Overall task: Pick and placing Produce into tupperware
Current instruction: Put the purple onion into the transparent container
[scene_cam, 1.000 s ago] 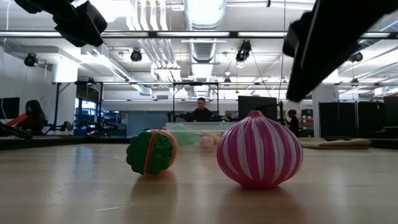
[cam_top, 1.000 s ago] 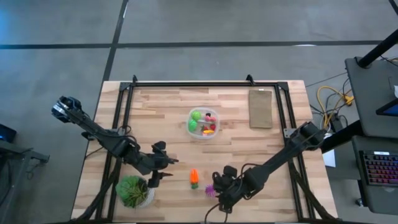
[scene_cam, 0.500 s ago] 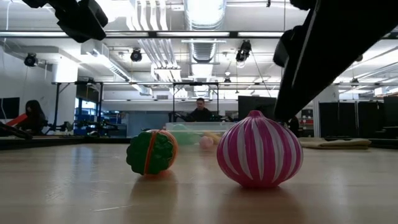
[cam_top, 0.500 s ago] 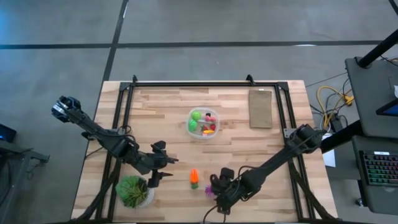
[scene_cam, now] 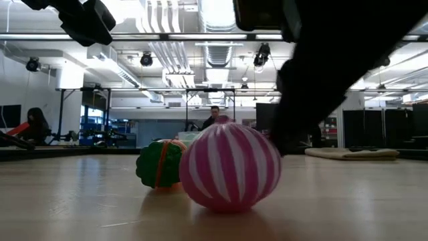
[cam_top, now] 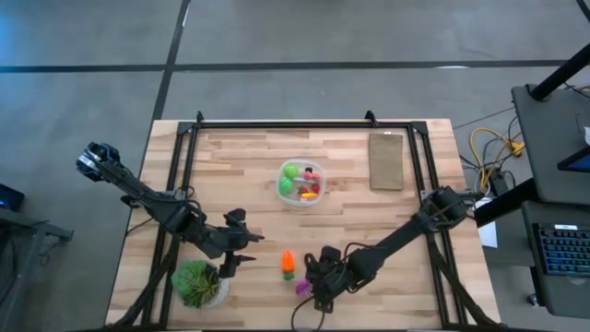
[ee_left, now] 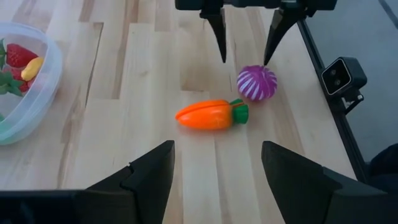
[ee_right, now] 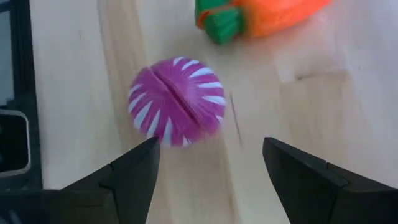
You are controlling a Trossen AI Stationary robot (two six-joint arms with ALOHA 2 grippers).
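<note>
The purple white-striped ball lies on the table near its near edge. The orange carrot with a green top lies beside it. My right gripper is open, low over the table. Its fingers point toward the table's left, with the ball just ahead of their tips. My left gripper waits open, left of the carrot. The clear round tupperware holds green, red and yellow pieces. My right gripper has one fingertip right at the purple ball's far-right side, and its dark body overlaps the ball's edge in the low view. I cannot tell whether it touches. The ball rests on the table.
A leafy plant in a white pot stands at the near left corner, close to my left gripper. A folded brown cloth lies at the far right. Bare wood lies between the tupperware and the carrot.
My right gripper has moved toward the table's left edge, coming down a little. The purple ball has rolled a short way toward the left and near edges, ending turned about and closer to the carrot in the low view. The carrot has stayed put.
</note>
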